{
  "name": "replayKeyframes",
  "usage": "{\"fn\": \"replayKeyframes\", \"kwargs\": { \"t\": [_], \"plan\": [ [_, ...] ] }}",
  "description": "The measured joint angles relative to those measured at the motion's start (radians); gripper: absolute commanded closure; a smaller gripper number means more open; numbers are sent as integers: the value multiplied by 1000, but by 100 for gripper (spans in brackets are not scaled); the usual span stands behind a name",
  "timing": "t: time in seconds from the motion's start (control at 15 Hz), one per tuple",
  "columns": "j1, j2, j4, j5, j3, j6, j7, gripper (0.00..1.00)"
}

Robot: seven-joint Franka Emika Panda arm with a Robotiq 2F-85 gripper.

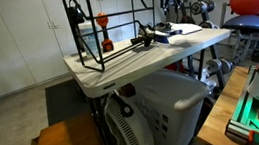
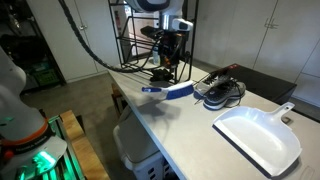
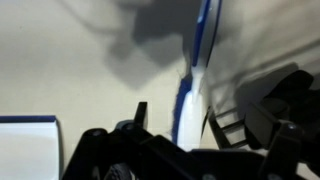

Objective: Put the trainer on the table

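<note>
The jaws stand apart with nothing between them, hanging over the worktop [image 2: 190, 125] well clear of the trainer [image 2: 222, 90]. The trainer lies on the worktop, with nothing gripping it. A blue brush [image 2: 168, 92] lies just beside the trainer, on the side nearer the jaws. A white dustpan [image 2: 258, 140] rests near the trainer on its other side. Beyond the trainer, past the jaws, stands a black wire rack [image 2: 135, 45] with a red object [image 1: 104, 25] inside it.
</note>
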Motion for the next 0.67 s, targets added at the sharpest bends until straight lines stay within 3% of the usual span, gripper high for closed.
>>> {"fn": "replayKeyframes", "kwargs": {
  "t": [0.4,0.67],
  "plan": [
    [182,-70,-194,-15,86,2,307,0],
    [202,-71,-207,-20,93,2,346,0]
  ]
}}
